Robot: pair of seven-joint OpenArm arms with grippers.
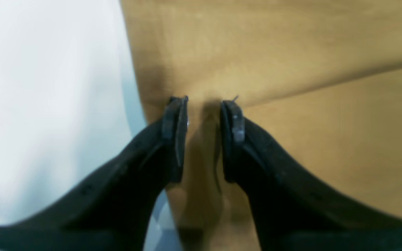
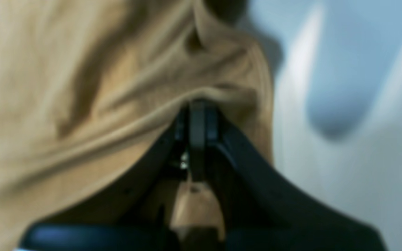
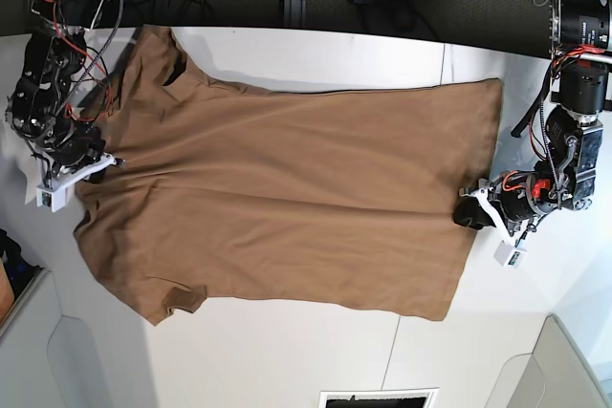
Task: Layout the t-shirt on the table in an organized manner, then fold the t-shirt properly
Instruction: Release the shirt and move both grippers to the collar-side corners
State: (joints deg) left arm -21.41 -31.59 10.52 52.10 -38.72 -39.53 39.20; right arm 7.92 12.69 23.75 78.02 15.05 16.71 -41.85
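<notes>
The tan-brown t-shirt (image 3: 287, 188) lies spread flat on the white table (image 3: 287, 351), collar to the left and bottom hem to the right. My left gripper (image 3: 469, 215) stands at the middle of the hem. In the left wrist view its fingers (image 1: 204, 111) are a small gap apart, with the shirt's (image 1: 291, 52) edge between and under them, beside bare table (image 1: 47, 87). My right gripper (image 3: 100, 161) is at the shoulder edge near the collar. In the right wrist view it (image 2: 198, 104) is shut on bunched shirt cloth (image 2: 65, 87), with the table (image 2: 361, 174) behind.
Cables and dark floor lie beyond the table's far edge (image 3: 287, 31). Camera gear (image 3: 583, 16) stands at the top right. Grey panels sit at the lower left (image 3: 57, 360) and lower right (image 3: 564, 370) corners. A dark slot (image 3: 378, 398) is at the front edge.
</notes>
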